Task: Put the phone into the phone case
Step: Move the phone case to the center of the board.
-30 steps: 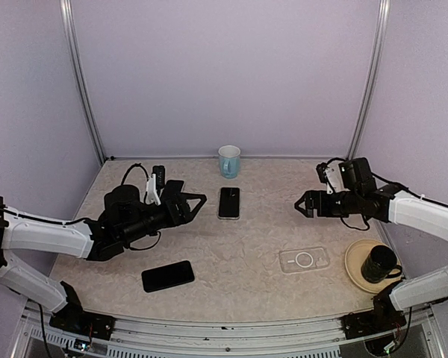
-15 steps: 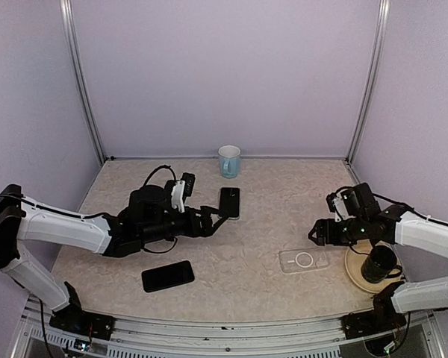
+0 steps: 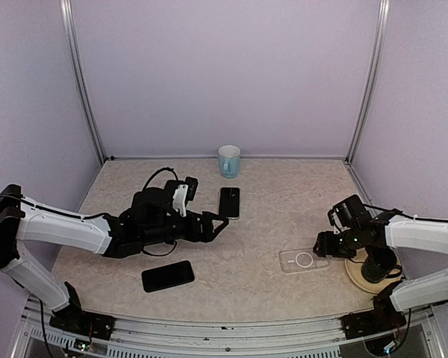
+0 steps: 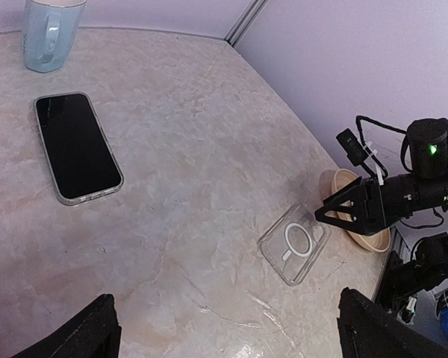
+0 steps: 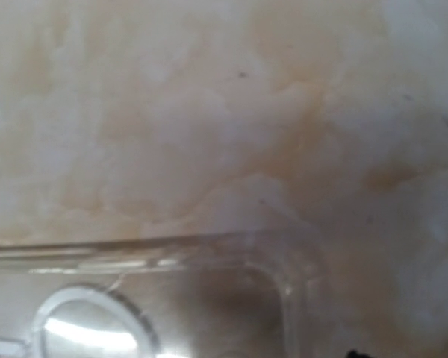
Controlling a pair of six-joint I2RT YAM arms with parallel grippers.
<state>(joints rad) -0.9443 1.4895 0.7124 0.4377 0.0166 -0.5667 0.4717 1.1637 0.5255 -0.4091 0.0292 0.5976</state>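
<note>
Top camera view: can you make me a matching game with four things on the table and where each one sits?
1 blue mug
2 black mug
3 clear phone case
4 silver-rimmed phone

a on the tan plate
b beside the right gripper
c furthest back
d beside the left gripper

Pairs: 1-c, 2-a, 3-b, 4-d

left tool (image 3: 218, 224) raised and right tool (image 3: 319, 245) low, jaws apart
</note>
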